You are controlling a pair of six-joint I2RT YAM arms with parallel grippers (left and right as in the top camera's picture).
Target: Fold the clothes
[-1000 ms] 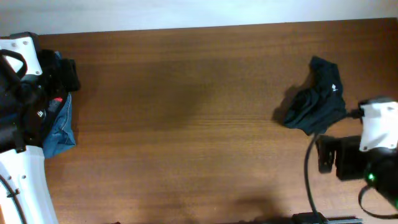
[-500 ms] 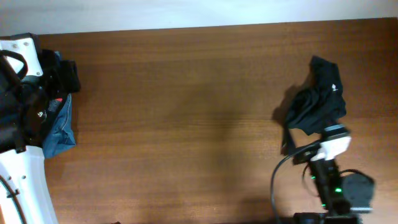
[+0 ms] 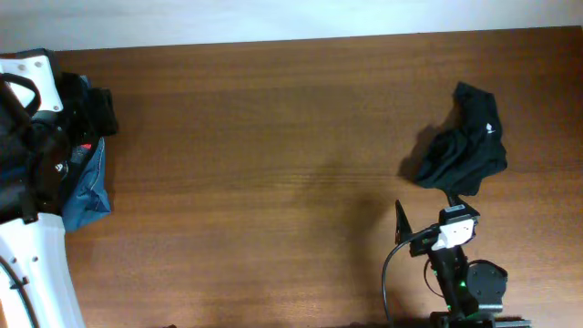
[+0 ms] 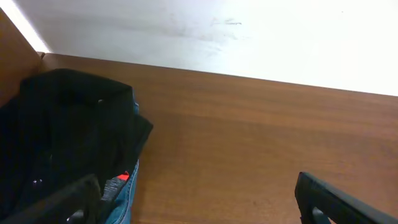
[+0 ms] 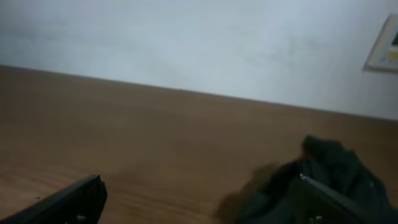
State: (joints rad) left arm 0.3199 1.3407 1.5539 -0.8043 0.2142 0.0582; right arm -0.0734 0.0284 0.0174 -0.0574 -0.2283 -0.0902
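Overhead, the crumpled black garment point(image 3: 463, 150) lies bunched on the right side of the bench point(image 3: 273, 155), towards the far edge, with a small white logo mark point(image 3: 489, 128) showing on its upper lobe. The right hand point(image 3: 424, 206) sits just in front of it, on the near side, pointing at it, its fingers spread wide and holding nothing. At the far left the left arm point(image 3: 32, 137) stands over a pile of dark cloth point(image 3: 96, 109) resting on a blue denim garment point(image 3: 89, 187). In the left wrist view the left hand point(image 4: 205, 211) is wide apart and empty, with the dark cloth and a red scrap point(image 4: 122, 177) at its left finger. I cannot tell whether that dark piece belongs to the job. In the right wrist view the right hand is likewise wide and empty, and the black garment rises in soft folds behind its right finger point(image 5: 336, 202). The garment looks light, limp and thin, so it will likely sag and drag rather than keep any shape. It should not be fragile, though loose folds may slip from a shallow pinch. A good hold seems to be an outer edge or hem of the nearest lobe, pinched low against the wood, so that the heap can be drawn open and flat.
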